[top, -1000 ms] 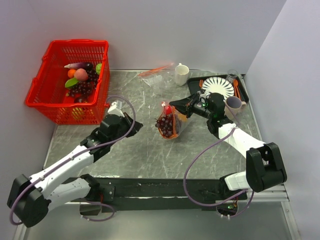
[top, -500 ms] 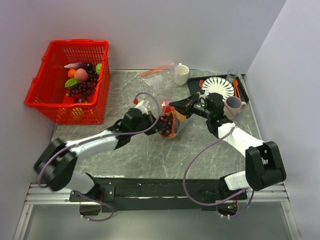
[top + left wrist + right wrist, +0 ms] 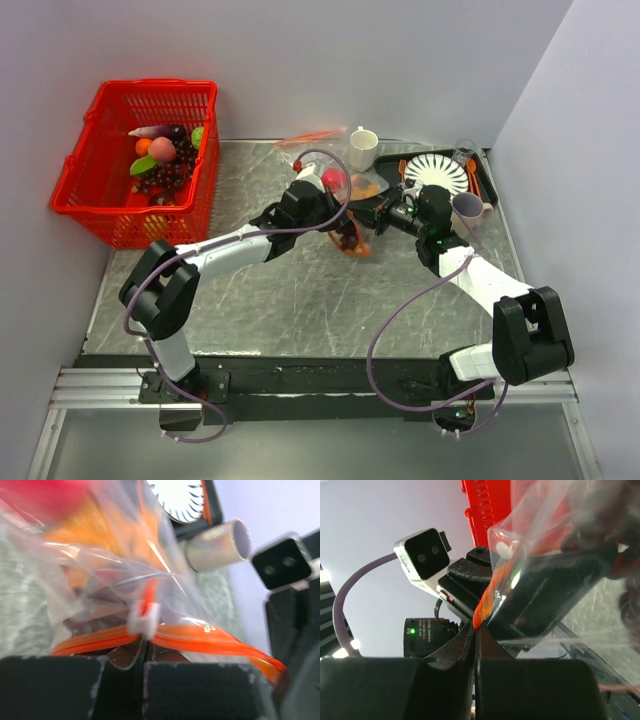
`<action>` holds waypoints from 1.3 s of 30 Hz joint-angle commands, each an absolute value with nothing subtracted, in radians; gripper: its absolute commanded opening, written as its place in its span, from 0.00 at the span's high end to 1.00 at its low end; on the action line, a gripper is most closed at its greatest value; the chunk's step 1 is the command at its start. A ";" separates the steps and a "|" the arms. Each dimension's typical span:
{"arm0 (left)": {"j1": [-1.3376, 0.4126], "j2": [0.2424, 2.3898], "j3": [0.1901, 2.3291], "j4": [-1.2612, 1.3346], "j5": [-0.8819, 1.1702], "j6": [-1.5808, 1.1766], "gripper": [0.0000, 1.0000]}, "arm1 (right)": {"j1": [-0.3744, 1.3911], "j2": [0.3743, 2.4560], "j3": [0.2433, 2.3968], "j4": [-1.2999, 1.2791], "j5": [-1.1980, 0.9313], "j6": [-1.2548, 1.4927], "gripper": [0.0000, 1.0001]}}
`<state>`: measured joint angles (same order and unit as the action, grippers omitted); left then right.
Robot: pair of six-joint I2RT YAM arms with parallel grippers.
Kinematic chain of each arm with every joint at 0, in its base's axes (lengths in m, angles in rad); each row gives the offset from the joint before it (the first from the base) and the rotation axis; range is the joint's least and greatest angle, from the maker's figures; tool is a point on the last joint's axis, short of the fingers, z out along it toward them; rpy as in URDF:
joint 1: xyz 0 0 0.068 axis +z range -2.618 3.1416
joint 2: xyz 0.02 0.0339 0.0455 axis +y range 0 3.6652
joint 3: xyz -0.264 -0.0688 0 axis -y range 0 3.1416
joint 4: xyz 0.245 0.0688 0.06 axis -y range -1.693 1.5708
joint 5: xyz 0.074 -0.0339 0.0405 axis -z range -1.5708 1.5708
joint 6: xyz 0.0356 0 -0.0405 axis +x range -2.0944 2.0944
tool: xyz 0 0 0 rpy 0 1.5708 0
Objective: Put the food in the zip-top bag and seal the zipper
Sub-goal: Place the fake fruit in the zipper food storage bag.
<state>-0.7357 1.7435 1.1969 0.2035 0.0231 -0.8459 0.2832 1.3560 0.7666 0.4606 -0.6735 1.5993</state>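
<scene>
The clear zip-top bag [image 3: 352,215] hangs between my two grippers, left of the tray. Inside it are the red round fruit [image 3: 335,181], the orange-brown piece [image 3: 366,187] and the dark grape bunch [image 3: 347,241]. My left gripper [image 3: 334,218] is shut at the zipper [image 3: 200,637], its tips [image 3: 143,652] right under the white slider [image 3: 145,620]. My right gripper [image 3: 368,214] is shut on the end of the orange-red strip [image 3: 487,600], which runs into its closed jaws [image 3: 475,630]. The red fruit [image 3: 45,500] is blurred at the top left of the left wrist view.
A red basket [image 3: 88,170] with other toy foods stands at the back left. A white cup [image 3: 363,149], a second clear bag [image 3: 308,144], a black tray [image 3: 487,185] with a striped plate [image 3: 436,172] and a mauve cup [image 3: 467,208] crowd the back right.
My left arm has swung from the left of the table across to the bag and now sits at its zipper. The bag has shifted up and back. The right gripper kept its hold.
</scene>
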 commanded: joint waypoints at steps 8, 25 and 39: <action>-0.738 1.648 1.131 0.192 -0.137 -0.750 0.99 | 0.281 1.316 0.836 0.568 -0.723 1.649 0.96; -0.742 1.333 1.108 -0.026 0.045 -0.718 0.50 | 0.261 1.344 0.792 0.578 -0.722 1.628 0.96; -0.727 1.259 0.927 -0.100 -0.084 -0.765 0.26 | 0.258 1.319 0.795 0.555 -0.721 1.614 0.96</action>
<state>-0.7364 1.2289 0.9440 -0.0963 -0.0422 -0.7456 0.2646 1.3567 0.7795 0.4812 -0.7010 1.6199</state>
